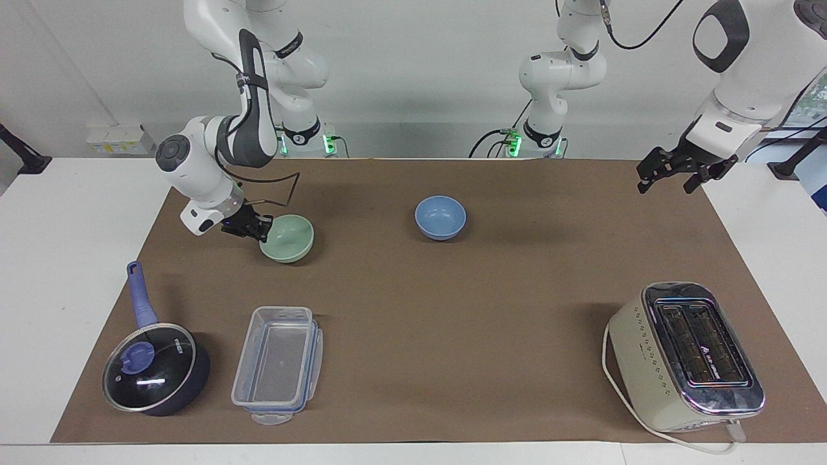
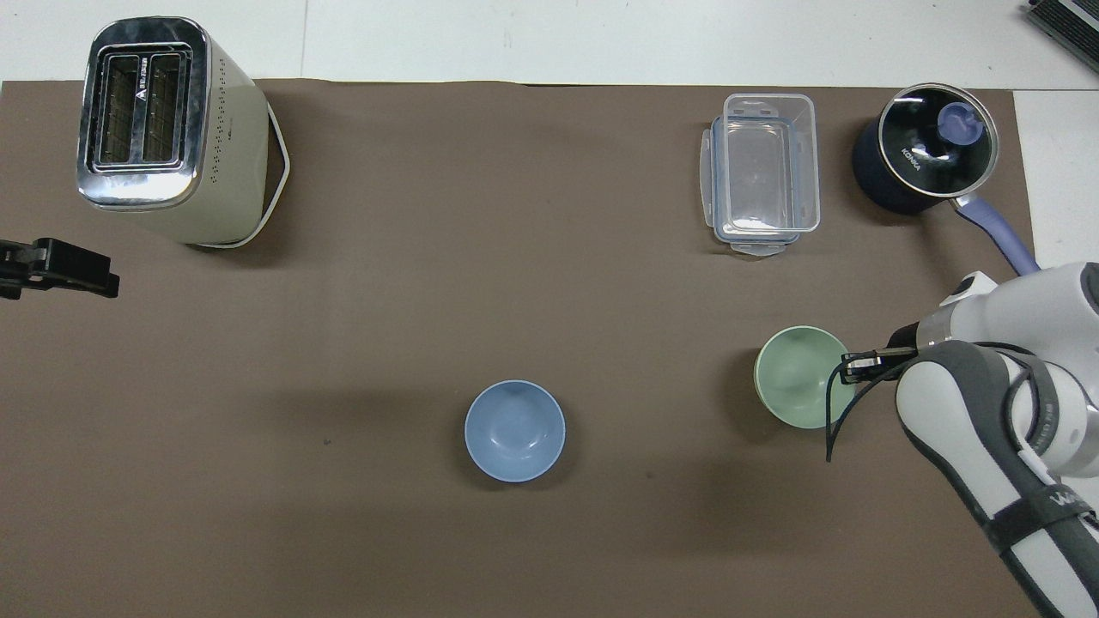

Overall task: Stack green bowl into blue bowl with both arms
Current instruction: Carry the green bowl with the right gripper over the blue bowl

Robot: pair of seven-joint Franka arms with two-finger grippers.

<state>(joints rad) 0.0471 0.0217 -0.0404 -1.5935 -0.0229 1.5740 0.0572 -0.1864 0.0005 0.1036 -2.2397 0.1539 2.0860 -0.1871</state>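
Observation:
The pale green bowl (image 1: 289, 239) (image 2: 798, 376) is at the right arm's end of the mat, resting on the surface. My right gripper (image 1: 263, 226) (image 2: 850, 367) is shut on its rim, on the side toward that end of the table. The blue bowl (image 1: 440, 217) (image 2: 515, 430) sits alone near the mat's middle, upright and empty. My left gripper (image 1: 665, 183) (image 2: 86, 270) hangs open and holds nothing, waiting above the mat's edge at the left arm's end.
A cream toaster (image 1: 688, 355) (image 2: 163, 129) stands farther from the robots at the left arm's end. A clear plastic container (image 1: 278, 365) (image 2: 764, 172) and a dark blue lidded saucepan (image 1: 155, 368) (image 2: 923, 150) lie farther out than the green bowl.

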